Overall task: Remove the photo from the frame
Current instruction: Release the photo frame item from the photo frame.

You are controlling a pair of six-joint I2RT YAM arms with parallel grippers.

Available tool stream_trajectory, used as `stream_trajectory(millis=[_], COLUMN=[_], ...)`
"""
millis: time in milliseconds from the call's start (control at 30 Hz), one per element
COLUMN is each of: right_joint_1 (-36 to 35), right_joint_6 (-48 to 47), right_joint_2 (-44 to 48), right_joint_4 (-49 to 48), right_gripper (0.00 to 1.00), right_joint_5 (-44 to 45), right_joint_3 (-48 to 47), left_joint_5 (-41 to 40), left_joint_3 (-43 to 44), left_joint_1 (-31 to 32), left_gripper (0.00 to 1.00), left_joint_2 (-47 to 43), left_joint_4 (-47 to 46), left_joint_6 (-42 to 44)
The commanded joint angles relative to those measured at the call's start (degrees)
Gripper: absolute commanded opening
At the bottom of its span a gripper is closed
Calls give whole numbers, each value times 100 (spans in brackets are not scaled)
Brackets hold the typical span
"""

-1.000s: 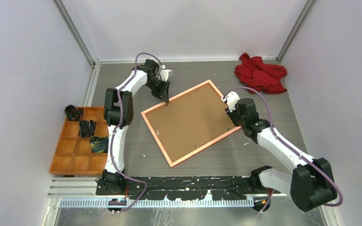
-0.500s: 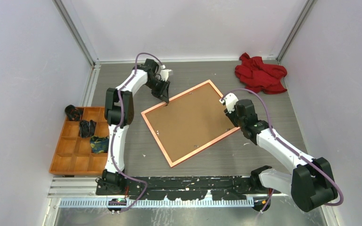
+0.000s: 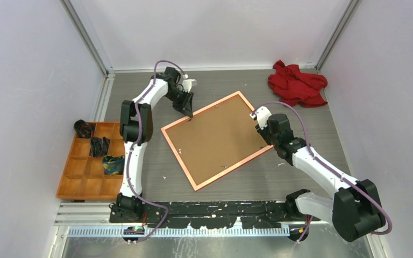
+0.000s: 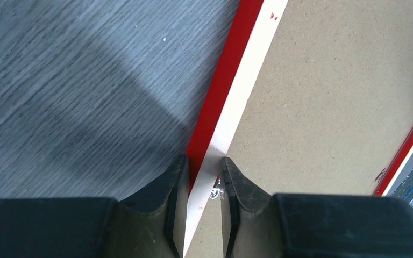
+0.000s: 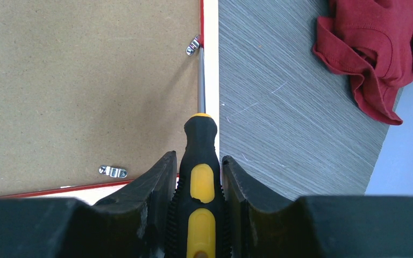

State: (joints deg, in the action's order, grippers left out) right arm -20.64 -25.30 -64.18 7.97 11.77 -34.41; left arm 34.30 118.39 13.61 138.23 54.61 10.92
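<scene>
1. Photo not visible: the frame point(image 4: 224, 80) lay face down with the brown backing board point(image 3: 215, 140) uppermost, so the print was judged to be inside, under the board.
2. Left of the frame, well apart: wooden tray point(image 3: 83, 187).
3. Left gripper point(image 4: 201, 166) at the frame's far-left edge, jaws pinching the rim.
4. Right gripper point(image 5: 198, 161) at the frame's right edge, clamped on a screwdriver point(image 5: 200, 134). Its tip met a metal tab point(image 5: 193, 45) on the rim. A second tab point(image 5: 113, 171) lay on the board near the frame's corner.
5. Red cloth point(image 3: 297, 83) beyond the frame's far-right corner, apart.
6. Progress, as judged: early. Tabs to turn, board to lift, photo to remove.
</scene>
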Motion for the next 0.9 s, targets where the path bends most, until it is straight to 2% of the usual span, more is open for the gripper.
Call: stream_trajectory(millis=[0, 867], right_joint_1=[-18, 8], right_joint_6=[50, 11], right_joint_2=[-46, -201], right_joint_4=[-77, -38], right_gripper=[1, 1], right_joint_5=[130, 211], right_joint_3=[-11, -56], left_joint_5=[-237, -106], left_joint_3=[-5, 35], left_joint_1=[-60, -138], left_gripper=[13, 12], left_joint_2=[335, 375], left_joint_4=[40, 50], left_joint_6=[-123, -150])
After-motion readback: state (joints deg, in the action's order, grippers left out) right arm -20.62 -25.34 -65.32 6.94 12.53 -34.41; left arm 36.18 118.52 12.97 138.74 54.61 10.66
